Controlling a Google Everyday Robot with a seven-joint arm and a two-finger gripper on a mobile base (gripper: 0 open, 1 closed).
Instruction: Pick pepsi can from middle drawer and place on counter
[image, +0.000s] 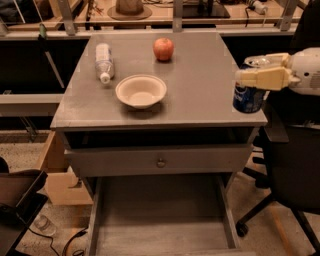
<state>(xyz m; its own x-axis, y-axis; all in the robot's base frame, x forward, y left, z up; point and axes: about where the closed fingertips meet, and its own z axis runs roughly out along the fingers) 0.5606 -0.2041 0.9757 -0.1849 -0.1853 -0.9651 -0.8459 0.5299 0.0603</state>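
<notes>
My gripper (251, 74) comes in from the right and is shut on the pepsi can (248, 98), a dark blue can with a silver top. The cream fingers (262, 78) clasp its upper part. The can is upright at the right edge of the counter (200, 85), near the front corner; I cannot tell whether its base touches the surface. The middle drawer (160, 215) is pulled open below the cabinet, and its grey floor shows with nothing on it.
On the counter are a cream bowl (141, 91), a red apple (163, 49) and a clear water bottle (104, 61) lying down. A closed drawer front with a round knob (161, 162) sits above the open drawer. A dark office chair (290, 165) stands at the right.
</notes>
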